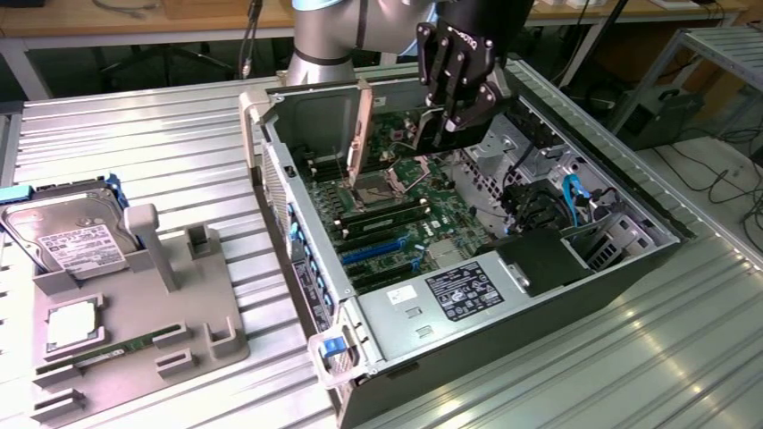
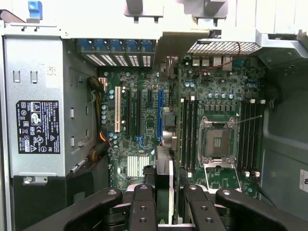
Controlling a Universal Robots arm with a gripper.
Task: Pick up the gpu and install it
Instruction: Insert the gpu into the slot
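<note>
My gripper (image 1: 459,121) hangs over the open computer case (image 1: 298,241), shut on the gpu (image 1: 462,136), which shows as a dark block under the fingers. In the wrist view the gpu (image 2: 163,185) stands edge-on between my two black fingers (image 2: 143,209), with a green board strip and a pale side. The card is held above the motherboard (image 2: 144,144), near the CPU socket (image 2: 216,142) and apart from the board. The blue expansion slot (image 2: 160,113) lies further along the board, toward the rear slot openings (image 2: 115,53).
A grey fixture (image 1: 143,331) at the exterior view's left holds a silver hard drive (image 1: 71,246) and a green memory stick (image 1: 102,353). Inside the case are the power supply (image 1: 459,290), blue cables (image 1: 573,201) and a pale upright bracket (image 1: 357,134).
</note>
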